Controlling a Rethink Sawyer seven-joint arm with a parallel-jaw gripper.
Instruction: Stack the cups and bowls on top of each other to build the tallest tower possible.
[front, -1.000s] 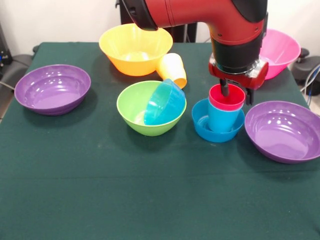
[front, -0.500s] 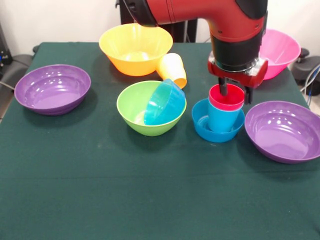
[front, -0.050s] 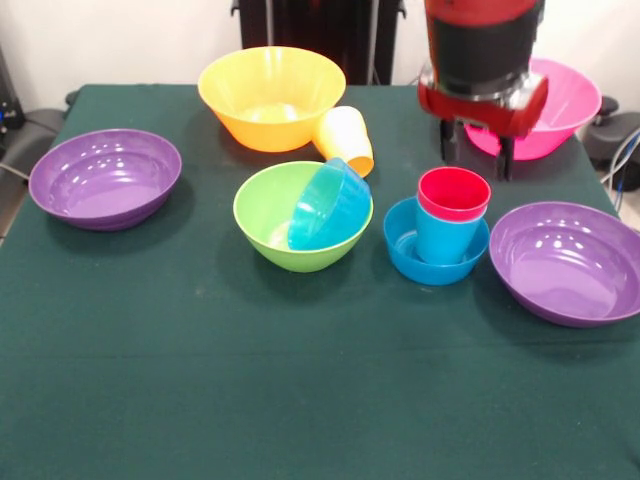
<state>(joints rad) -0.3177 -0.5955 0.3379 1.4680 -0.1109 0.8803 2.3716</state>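
Note:
The tower is a red cup (front, -0.050s: 454, 193) nested in a blue cup (front, -0.050s: 443, 240), which stands upright in a small blue bowl (front, -0.050s: 405, 256). My gripper (front, -0.050s: 478, 152) hangs open just above and behind the red cup, holding nothing. Left of the tower, a second small blue bowl (front, -0.050s: 330, 205) lies tilted inside the lime green bowl (front, -0.050s: 265, 215). A yellow-orange cup (front, -0.050s: 345, 138) lies on its side against the large orange-yellow bowl (front, -0.050s: 270, 95). The pink bowl (front, -0.050s: 572, 98) is partly hidden behind the gripper.
One purple bowl (front, -0.050s: 105, 178) sits at the far left and another (front, -0.050s: 565, 262) right of the tower, close to the small blue bowl. The green table cloth (front, -0.050s: 300, 380) stretches toward the front edge.
The gripper, which had one finger inside the red cup's rim, has let go and risen straight up. The red cup stays nested in the blue cup.

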